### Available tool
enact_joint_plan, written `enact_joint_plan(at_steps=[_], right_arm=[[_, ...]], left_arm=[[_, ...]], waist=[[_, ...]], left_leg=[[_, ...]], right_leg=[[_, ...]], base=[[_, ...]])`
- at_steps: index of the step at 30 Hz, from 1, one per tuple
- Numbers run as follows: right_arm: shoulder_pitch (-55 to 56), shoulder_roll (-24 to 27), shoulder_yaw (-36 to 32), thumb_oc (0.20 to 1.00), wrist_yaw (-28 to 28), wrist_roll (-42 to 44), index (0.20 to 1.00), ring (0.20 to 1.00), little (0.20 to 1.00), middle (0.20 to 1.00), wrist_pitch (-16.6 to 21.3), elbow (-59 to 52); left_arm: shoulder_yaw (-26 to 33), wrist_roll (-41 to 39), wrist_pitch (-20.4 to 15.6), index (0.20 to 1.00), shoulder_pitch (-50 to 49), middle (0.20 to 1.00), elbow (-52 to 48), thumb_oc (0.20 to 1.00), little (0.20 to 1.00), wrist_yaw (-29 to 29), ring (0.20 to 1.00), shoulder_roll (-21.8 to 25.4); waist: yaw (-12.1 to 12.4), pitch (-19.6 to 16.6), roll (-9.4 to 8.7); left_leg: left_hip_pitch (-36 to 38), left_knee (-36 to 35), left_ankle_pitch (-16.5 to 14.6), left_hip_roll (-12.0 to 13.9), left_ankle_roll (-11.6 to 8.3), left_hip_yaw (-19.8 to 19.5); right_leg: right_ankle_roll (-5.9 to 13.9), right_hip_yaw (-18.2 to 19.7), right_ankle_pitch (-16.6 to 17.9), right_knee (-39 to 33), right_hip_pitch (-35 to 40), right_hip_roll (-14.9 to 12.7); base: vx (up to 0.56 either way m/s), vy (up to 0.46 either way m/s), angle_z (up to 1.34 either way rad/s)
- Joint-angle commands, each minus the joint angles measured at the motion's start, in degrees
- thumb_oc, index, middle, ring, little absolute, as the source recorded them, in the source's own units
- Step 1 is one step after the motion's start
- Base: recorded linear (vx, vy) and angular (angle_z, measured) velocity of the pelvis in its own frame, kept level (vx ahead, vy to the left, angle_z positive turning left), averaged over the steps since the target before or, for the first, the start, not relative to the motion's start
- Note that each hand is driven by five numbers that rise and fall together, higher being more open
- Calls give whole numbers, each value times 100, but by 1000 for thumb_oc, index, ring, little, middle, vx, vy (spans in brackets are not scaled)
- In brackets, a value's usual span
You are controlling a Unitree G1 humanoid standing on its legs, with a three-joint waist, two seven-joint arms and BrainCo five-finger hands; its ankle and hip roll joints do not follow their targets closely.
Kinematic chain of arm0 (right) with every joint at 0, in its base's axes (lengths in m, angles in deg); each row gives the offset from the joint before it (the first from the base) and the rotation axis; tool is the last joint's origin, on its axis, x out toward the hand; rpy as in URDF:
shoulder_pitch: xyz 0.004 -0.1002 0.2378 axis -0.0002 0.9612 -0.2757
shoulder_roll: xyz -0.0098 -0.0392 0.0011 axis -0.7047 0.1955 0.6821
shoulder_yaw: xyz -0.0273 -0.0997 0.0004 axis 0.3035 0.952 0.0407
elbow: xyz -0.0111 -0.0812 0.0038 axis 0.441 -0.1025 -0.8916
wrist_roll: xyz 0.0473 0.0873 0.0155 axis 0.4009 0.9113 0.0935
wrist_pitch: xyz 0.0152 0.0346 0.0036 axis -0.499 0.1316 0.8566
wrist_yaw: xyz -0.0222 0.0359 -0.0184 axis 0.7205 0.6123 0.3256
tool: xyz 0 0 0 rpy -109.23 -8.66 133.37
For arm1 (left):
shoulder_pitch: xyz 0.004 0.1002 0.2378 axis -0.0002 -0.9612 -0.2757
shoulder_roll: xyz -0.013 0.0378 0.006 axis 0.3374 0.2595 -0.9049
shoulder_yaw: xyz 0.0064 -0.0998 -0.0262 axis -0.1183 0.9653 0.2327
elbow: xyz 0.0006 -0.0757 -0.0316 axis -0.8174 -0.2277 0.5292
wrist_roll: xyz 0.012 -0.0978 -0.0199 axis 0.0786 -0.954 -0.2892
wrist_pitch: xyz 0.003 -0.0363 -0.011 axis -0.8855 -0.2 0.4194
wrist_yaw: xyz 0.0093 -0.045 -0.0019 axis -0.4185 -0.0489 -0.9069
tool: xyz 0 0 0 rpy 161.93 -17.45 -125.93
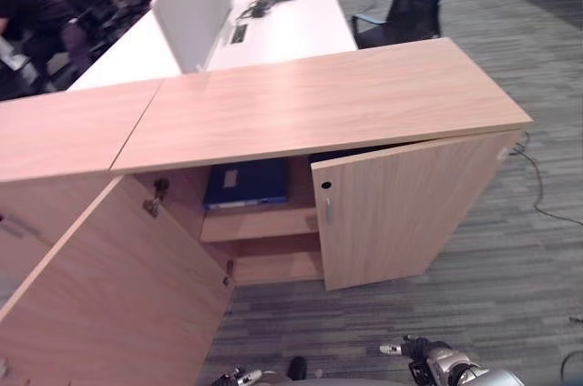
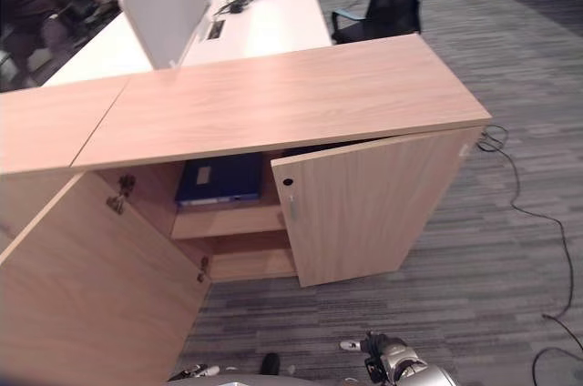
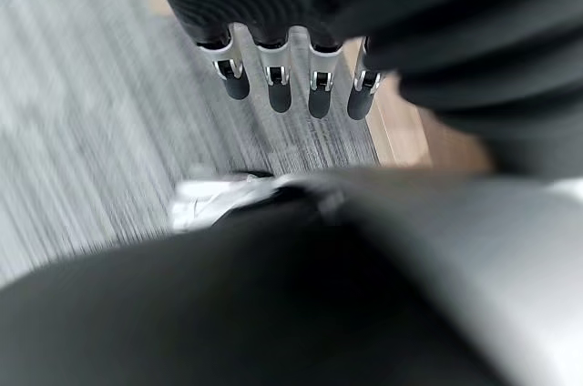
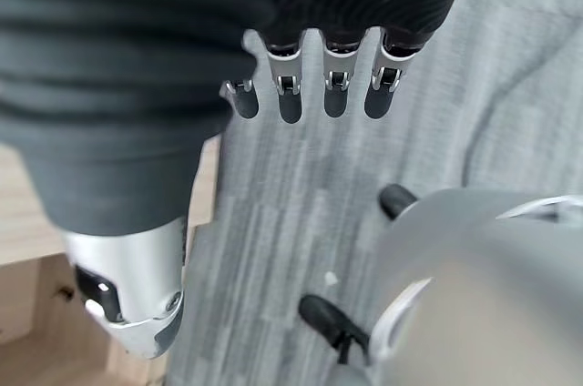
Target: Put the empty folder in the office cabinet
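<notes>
Folder [image 1: 246, 182] lies on the upper shelf inside the open cabinet [image 1: 319, 104], far from the fingers. Left hand [image 3: 273, 76] and right hand [image 4: 310, 86] hang low, fingers straight, holding nothing.

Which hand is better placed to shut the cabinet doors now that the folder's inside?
Each suits its own side. The left hand hangs low by the wide-open left door; the right hand below the half-closed right door. Both are open, empty. The folder lies on the shelf.
</notes>
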Motion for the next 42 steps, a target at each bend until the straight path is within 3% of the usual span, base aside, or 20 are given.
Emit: enact_joint_plan(at_steps=[1,9,10,11,12,14,20,24,29,31,32,33,34,42], right_arm=[[-110,-148,-45,1000,122,-314,1000,1000,1000,1000,-32,206],[-11,-171,-39,1000,255,-242,1000,1000,1000,1000,-62,104],[0,-89,-56,1000,300,-259,1000,1000,1000,1000,-47,70],[-34,-20,-90,1000,328,-232,1000,1000,1000,1000,-33,71],[-36,-19,-90,1000,328,-232,1000,1000,1000,1000,-33,71],[-60,6,-183,1000,346,-122,1000,1000,1000,1000,-22,155],[171,-12,-469,1000,296,52,1000,1000,1000,1000,22,352],[295,26,-595,1000,307,121,1000,1000,1000,1000,48,399],[455,2,-777,1000,299,289,1000,1000,1000,1000,128,334],[539,-4,-845,1000,269,346,1000,1000,1000,1000,148,256],[637,27,-1008,1000,227,430,1000,1000,1000,1000,129,211],[641,19,-998,1000,227,429,1000,1000,1000,1000,126,208],[672,66,-1136,1000,156,496,1000,1000,1000,1000,104,246],[748,120,-1154,1000,-8,436,1000,1000,1000,1000,91,236]], left_arm=[[25,-120,103,1000,-56,1000,-15,1000,1000,-68,1000,147],[206,-233,193,1000,-172,1000,-77,1000,1000,60,1000,64],[169,-257,179,1000,-72,1000,-67,1000,1000,130,1000,35],[202,-258,176,1000,22,1000,96,1000,1000,203,1000,-38],[201,-258,175,1000,25,1000,98,1000,1000,203,1000,-40],[334,-237,172,1000,106,1000,582,1000,1000,263,1000,-155],[799,12,135,1000,115,1000,1827,1000,1000,367,1000,-315],[1143,51,79,1000,76,1000,1853,1000,1000,454,1000,-72],[1821,223,-115,1000,193,1000,1629,1000,1000,788,1000,663],[2175,249,-181,1000,122,1000,851,1000,1000,934,1000,999],[2675,335,-211,1000,-106,1000,-453,1000,1000,1009,1000,1239],[2701,345,-181,1000,-146,1000,-508,1000,1000,1001,1000,1238],[3217,487,-236,1000,-116,1000,-700,1000,1000,1219,1000,1496],[3543,762,-238,1000,296,1000,-874,1000,1000,1448,1000,2034]], waist=[[116,46,-457],[428,304,-466],[400,398,-416],[280,423,-385],[283,423,-382],[247,394,-314],[168,192,-235],[210,113,-247],[258,-7,-306],[258,-71,-306],[274,-127,-288],[263,-133,-296],[220,-202,-275],[10,-292,-308]], left_leg=[[-162,-10,-337,-451,-164,223],[-241,131,-309,-187,-504,-108],[-404,293,-231,-146,-560,111],[-550,567,-245,125,-452,965],[-555,577,-252,128,-452,967],[-749,1076,-391,401,-282,1819],[-858,1392,-473,694,-240,2398],[-865,1162,-294,705,-311,2438],[-768,858,-157,569,-349,2352],[-707,757,-158,495,-340,2324],[-688,726,-169,436,-321,2278],[-688,726,-170,434,-319,2277],[-649,706,-184,388,-302,2230],[-565,663,-189,386,-306,2261]], right_leg=[[421,204,725,-1163,246,-23],[270,-219,353,-1085,499,222],[253,-424,327,-1111,551,227],[239,-572,389,-1236,632,242],[238,-569,391,-1238,631,245],[188,-726,478,-1491,723,283],[22,-898,450,-1608,759,343],[7,-1037,493,-1743,788,371],[85,-1088,671,-1852,828,322],[126,-1062,735,-1861,842,287],[151,-1046,777,-1867,851,254],[153,-1047,778,-1867,852,252],[177,-982,818,-1874,851,228],[208,-822,883,-1866,841,208]], base=[[32,-332,74],[27,-201,56],[-105,-155,116],[-100,-106,100],[-70,-63,66],[-93,-73,48],[-15,-25,66],[-15,4,95],[5,49,41],[14,74,16],[16,51,4],[30,55,20],[22,28,23],[15,5,1]])
